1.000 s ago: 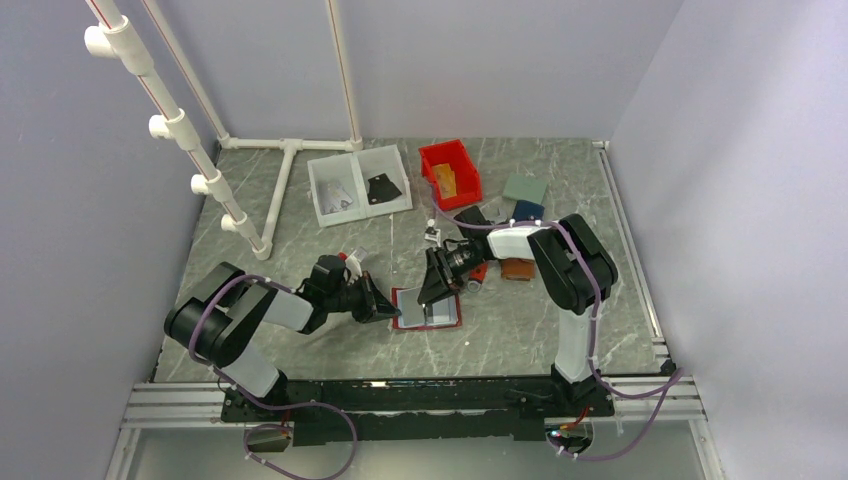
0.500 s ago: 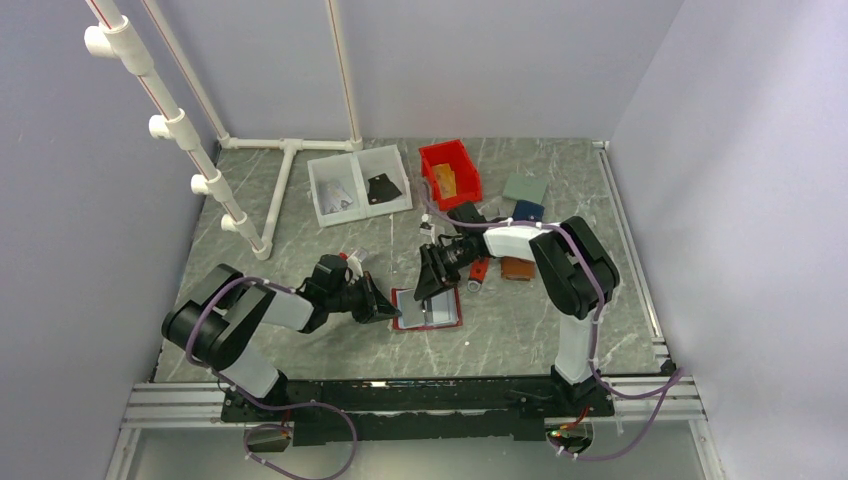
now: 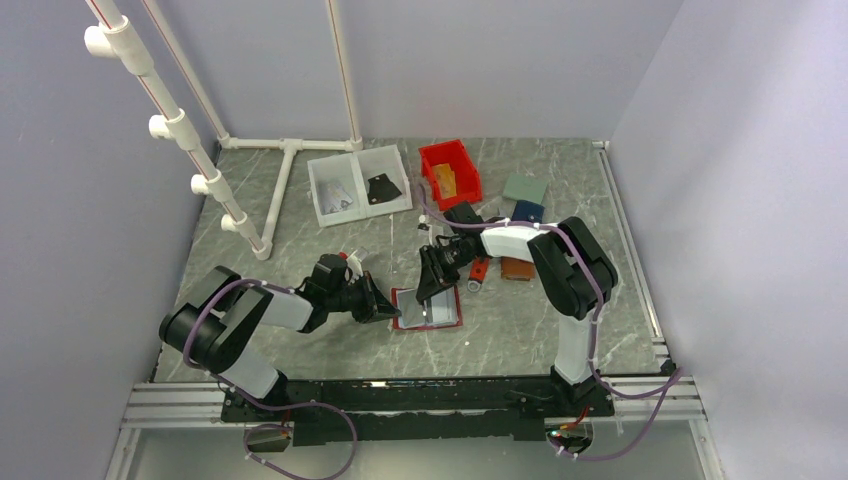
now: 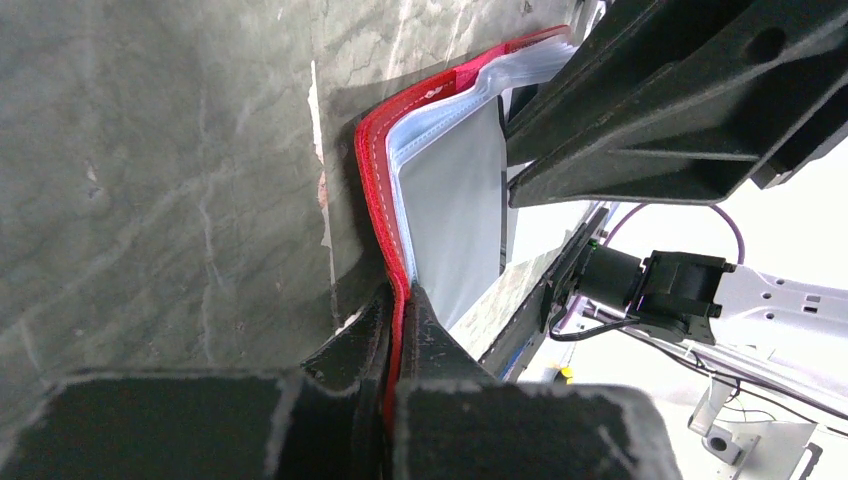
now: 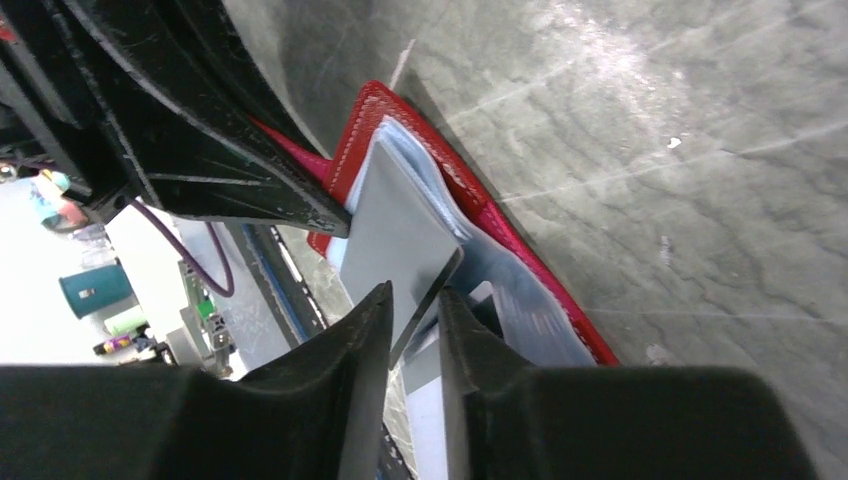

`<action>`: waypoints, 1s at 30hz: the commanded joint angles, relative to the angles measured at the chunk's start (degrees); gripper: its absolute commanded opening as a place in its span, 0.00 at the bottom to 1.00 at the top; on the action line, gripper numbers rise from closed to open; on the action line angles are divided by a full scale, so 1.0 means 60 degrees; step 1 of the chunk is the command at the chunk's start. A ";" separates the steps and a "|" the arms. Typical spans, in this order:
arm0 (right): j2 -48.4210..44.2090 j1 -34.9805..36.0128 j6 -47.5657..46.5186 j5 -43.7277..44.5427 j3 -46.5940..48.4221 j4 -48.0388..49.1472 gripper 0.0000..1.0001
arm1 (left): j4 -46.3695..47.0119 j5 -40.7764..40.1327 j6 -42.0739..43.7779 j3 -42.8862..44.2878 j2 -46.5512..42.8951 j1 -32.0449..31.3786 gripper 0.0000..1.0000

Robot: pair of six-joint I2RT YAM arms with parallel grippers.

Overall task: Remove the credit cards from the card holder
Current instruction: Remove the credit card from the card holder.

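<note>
The red card holder lies open on the table, its pale blue-grey inside up. My left gripper is shut on its left red edge, the leather pinched between the fingertips. A grey credit card sticks up out of a pocket, also seen in the left wrist view as a grey credit card. My right gripper straddles that card's upper corner, with a narrow gap still showing on each side of it. From above, the right gripper hangs over the holder's middle.
A red bin holding a tan-orange flat card and a white two-part tray stand behind. A brown wallet, a blue wallet and a grey-green pad lie to the right. White pipe frame stands back left.
The right gripper's jaws have narrowed around the grey card and the wrist has shifted slightly left. The left gripper holds the holder's edge as before.
</note>
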 commanded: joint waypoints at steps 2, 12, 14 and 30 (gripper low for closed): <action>0.0451 -0.0062 -0.0573 0.1545 -0.0210 -0.0298 0.17 | 0.0141 0.0124 0.0146 0.0142 -0.0048 -0.0090 0.00; 0.0188 -0.0235 -0.0718 0.0732 -0.0191 -0.0263 0.00 | -0.0132 -0.0244 0.0026 -0.0243 -0.0329 0.0098 0.00; 0.0100 -0.0304 -0.0719 0.0572 -0.0251 -0.0205 0.00 | -0.0093 -0.0283 -0.0025 -0.0412 -0.0400 0.0209 0.00; 0.0065 -0.0505 -0.0747 -0.0159 -0.0290 -0.0232 0.00 | -0.0151 -0.0278 -0.0038 -0.0726 -0.0688 0.0545 0.00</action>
